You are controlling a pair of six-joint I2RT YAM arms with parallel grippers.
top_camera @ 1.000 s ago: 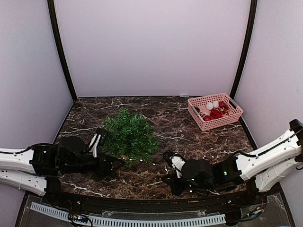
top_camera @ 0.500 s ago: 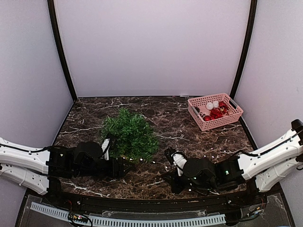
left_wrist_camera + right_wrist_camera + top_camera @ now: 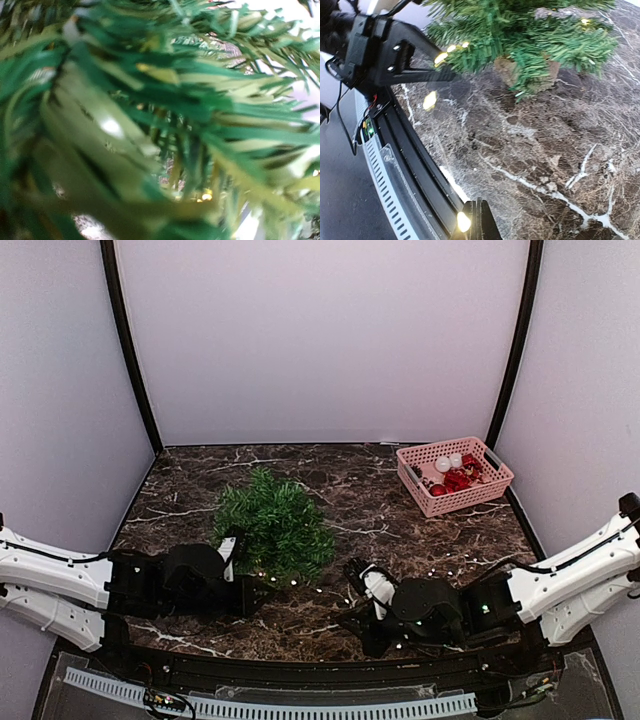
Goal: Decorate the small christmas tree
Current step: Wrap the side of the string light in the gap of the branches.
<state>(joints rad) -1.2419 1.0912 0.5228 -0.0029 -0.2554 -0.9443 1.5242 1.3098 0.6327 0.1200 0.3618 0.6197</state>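
Tree: one small christmas tree, bushy, dark green needles, tiny white lights lit along its near edge, left of centre on the marble table. Your left gripper is among its near branches, and you cannot tell its grip. Your right gripper is clenched, near the tree. One pink basket sits in the far right corner.
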